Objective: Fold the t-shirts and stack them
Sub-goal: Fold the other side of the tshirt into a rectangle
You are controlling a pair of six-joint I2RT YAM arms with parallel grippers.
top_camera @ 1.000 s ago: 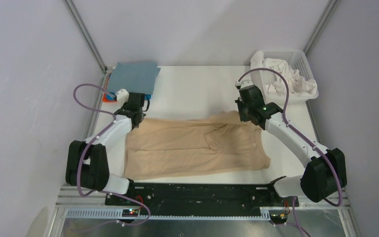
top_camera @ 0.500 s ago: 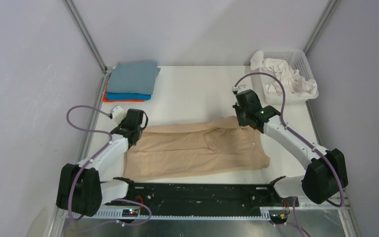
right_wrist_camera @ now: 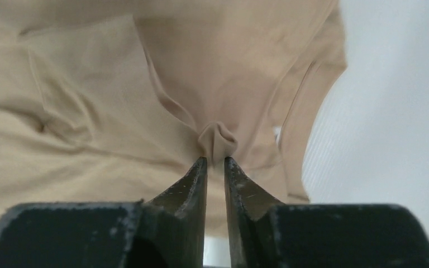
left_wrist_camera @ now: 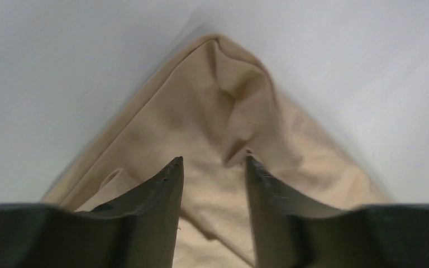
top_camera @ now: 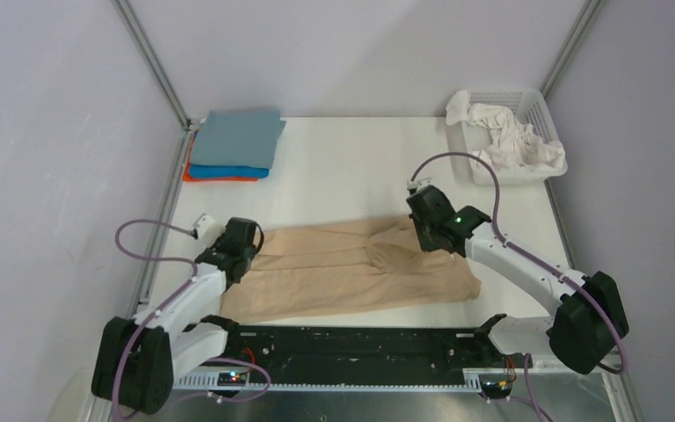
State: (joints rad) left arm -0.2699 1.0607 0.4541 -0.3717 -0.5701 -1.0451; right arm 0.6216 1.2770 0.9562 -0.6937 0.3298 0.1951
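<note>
- Where the tan t-shirt (top_camera: 343, 272) lies stretched out flat on the table (top_camera: 352, 167), it forms a long, low band with its length running left to right, and soft creases run along that length.
- The left gripper (left_wrist_camera: 213, 161) sits over the far left corner of the tan t-shirt. In the left wrist view its jaws stand apart with a clear gap, released, and nothing is clamped between them. Tan cloth shows through the gap, a raised pucker stands just off one tip, and the corner of the shirt points away beyond the tips.
- The right gripper (right_wrist_camera: 216, 159) sits over the far edge of the tan t-shirt, toward its right end. In the right wrist view its jaws are slightly parted and letting go of a small nub of the tan cloth, and folds fan out from that nub across the fabric.
- Beyond the left end of the tan t-shirt, well apart from it, stands a folded stack: a grey-blue t-shirt (top_camera: 239, 136) on top, a bright blue t-shirt (top_camera: 228, 170) under it, and an orange t-shirt (top_camera: 200, 176) showing only as an edge at the bottom.
- Beyond the right end of the tan t-shirt, also well apart, stands a white mesh basket (top_camera: 540, 110) holding crumpled white cloth (top_camera: 514, 145); some of it hangs over the rim.
</note>
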